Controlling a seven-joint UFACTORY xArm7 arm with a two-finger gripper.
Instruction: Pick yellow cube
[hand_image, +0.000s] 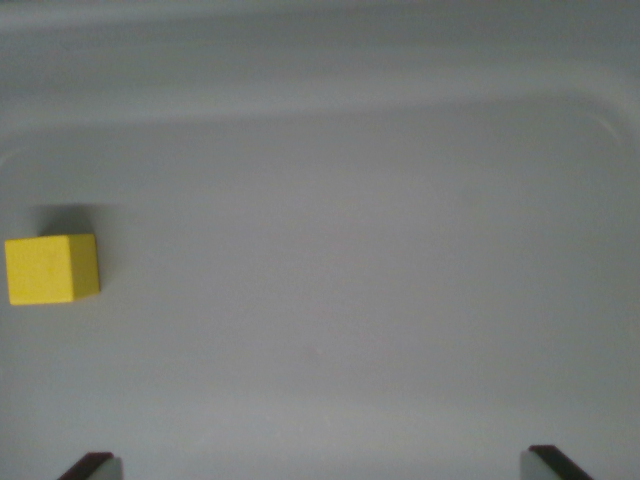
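Hanging wide apart with nothing between the tips, gripper (325, 465) sitting way off from the yellow cube (53, 268) at the wrist view's left edge of the grey tray (400, 250), probably risking closing on air if dropping straight down.

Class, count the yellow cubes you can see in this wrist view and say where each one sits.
1. The yellow cube sits at the wrist view's far left, resting on the grey tray floor, well outside the open claw. Nothing visible could hide another.
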